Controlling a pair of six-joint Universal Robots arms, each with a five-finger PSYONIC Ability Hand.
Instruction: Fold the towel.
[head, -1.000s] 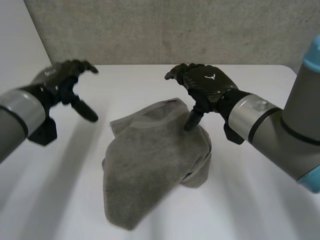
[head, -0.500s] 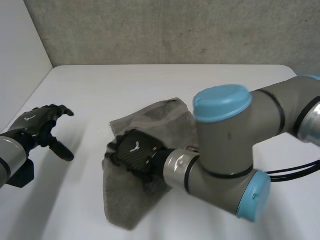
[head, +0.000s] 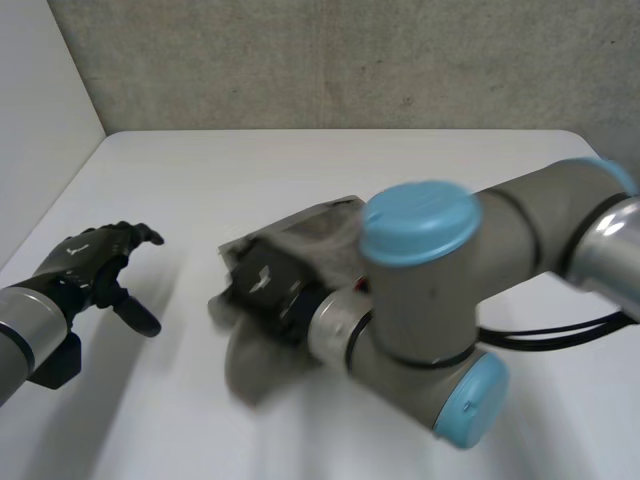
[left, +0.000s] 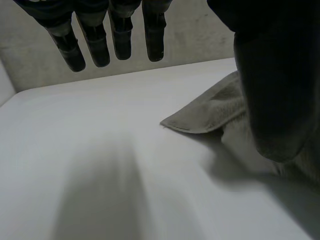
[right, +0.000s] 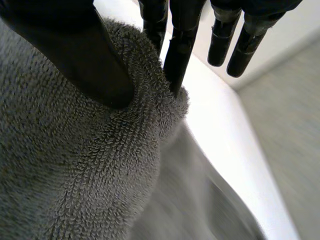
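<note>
- A grey terry-cloth towel (head: 325, 235) lay crumpled in a loose heap near the middle of a white table (head: 300, 160), its looped pile plain in the right wrist view (right: 75, 165).
- One flat, hemmed corner of the towel (left: 210, 112) rested on the tabletop, pointing towards the left hand's side.
- A small white mark sat on the back of each black hand, too small to read.
- The black right hand (head: 265, 290) was on the towel's left part, reaching across from its grey arm with light-blue caps (head: 430, 290).
- In its own wrist view, the right hand (right: 70, 50) was grasping the cloth. A raised fold was pinched between the thumb and two straight fingers (right: 180, 50), while the other fingers hung clear beside it.
- The black left hand (head: 95, 265) hovered above the bare table, well apart from the towel.
- Its fingers (left: 95, 45) were straight and spread, released, holding nothing.
- A grey concrete wall (head: 350, 60) stood behind the table.
</note>
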